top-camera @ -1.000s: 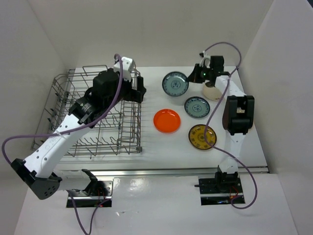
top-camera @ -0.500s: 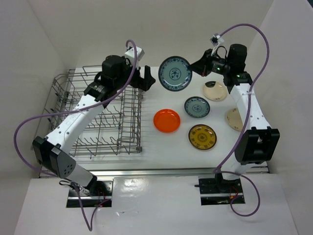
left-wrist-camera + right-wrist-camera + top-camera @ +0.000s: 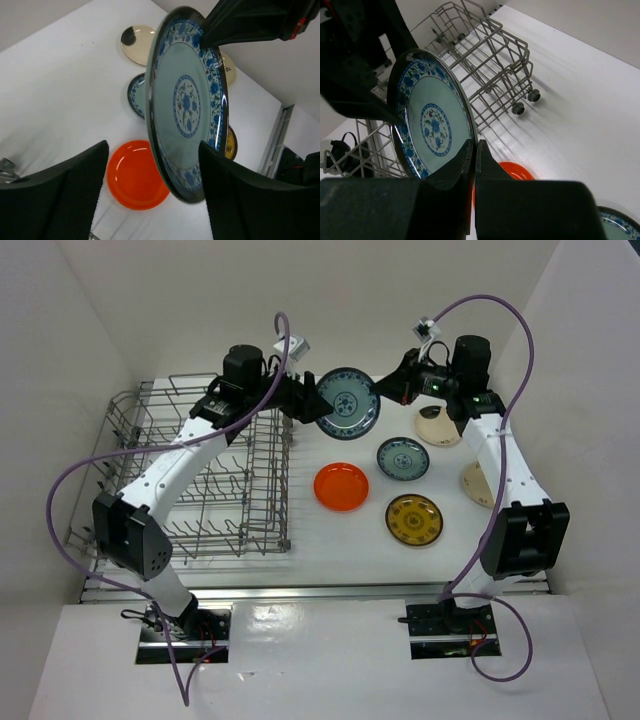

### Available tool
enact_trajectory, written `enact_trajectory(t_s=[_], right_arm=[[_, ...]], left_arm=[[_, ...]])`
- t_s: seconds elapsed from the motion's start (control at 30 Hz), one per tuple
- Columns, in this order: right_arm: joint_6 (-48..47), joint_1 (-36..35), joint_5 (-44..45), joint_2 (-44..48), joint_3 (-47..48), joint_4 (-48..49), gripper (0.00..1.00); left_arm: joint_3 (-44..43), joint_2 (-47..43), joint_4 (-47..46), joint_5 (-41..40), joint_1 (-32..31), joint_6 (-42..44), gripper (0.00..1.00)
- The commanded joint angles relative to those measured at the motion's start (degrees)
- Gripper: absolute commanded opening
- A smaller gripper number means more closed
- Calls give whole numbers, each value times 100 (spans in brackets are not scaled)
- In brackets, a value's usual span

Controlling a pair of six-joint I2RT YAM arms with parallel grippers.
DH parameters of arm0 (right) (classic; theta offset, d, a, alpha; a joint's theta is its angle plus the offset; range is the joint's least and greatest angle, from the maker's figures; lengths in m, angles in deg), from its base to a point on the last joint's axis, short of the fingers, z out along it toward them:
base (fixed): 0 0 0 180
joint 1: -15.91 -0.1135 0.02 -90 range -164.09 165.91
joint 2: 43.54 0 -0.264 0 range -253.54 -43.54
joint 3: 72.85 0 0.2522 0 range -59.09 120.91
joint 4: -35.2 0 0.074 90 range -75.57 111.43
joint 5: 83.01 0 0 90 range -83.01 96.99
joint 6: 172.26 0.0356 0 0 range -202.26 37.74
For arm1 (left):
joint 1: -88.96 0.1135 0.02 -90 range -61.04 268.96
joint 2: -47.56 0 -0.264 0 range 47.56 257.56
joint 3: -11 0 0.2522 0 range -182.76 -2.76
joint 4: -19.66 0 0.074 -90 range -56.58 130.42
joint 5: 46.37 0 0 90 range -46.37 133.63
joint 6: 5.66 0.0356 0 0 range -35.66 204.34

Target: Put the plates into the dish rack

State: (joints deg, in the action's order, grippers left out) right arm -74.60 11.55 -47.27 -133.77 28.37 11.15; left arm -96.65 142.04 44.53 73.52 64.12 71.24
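Note:
A blue-green patterned plate (image 3: 347, 404) hangs upright in the air between my two grippers, right of the dish rack (image 3: 180, 475). My right gripper (image 3: 384, 391) is shut on its right rim, as the right wrist view shows (image 3: 475, 150), with the plate (image 3: 432, 122) in front of it. My left gripper (image 3: 312, 407) is open, and its fingers (image 3: 55, 195) straddle the plate's left rim and are closing. On the table lie a second blue-green plate (image 3: 403, 458), an orange plate (image 3: 341, 486), a yellow-brown plate (image 3: 414, 520), a dark-marked cream plate (image 3: 438, 426) and a cream plate (image 3: 480, 483).
The grey wire rack fills the left half of the table; its right wall (image 3: 282, 490) stands close to the orange plate. White walls enclose the table on three sides. The right arm (image 3: 505, 465) partly covers the cream plate. Purple cables loop above both arms.
The right gripper picked the blue-green plate off the table and raised it, upright. The left arm swung out from over the rack until its open fingers straddle the plate.

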Motion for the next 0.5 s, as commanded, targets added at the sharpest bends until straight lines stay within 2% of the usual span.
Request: enact_trajectory(t_s=[0.0,0.03,0.13,0.17,0.23,0.33,0.37,0.4,0.47], right_arm=[[60,-153,-85,348,25,316,0],[60,-205,2,349,25,316,0],[7,-206,65,349,25,316,0],[7,-206,65,401,25,316,0],[7,-206,65,402,-27,316,0],[7,-206,170,454,-176,369,55],[7,-206,292,454,-177,369,67],[7,-206,363,515,-255,369,100],[7,-206,669,699,-256,281,100]], left_arm=[[-402,158,-4,438,49,-157,72],[-515,211,74,517,102,-227,56],[-622,291,259,457,102,-280,18],[-622,291,260,456,102,-280,0],[-622,238,260,473,155,-342,0],[-377,10,41,544,208,-394,0],[-376,-60,-12,440,260,-456,0],[-376,-218,-13,334,339,-456,0],[-376,-412,119,-120,575,-526,0]])
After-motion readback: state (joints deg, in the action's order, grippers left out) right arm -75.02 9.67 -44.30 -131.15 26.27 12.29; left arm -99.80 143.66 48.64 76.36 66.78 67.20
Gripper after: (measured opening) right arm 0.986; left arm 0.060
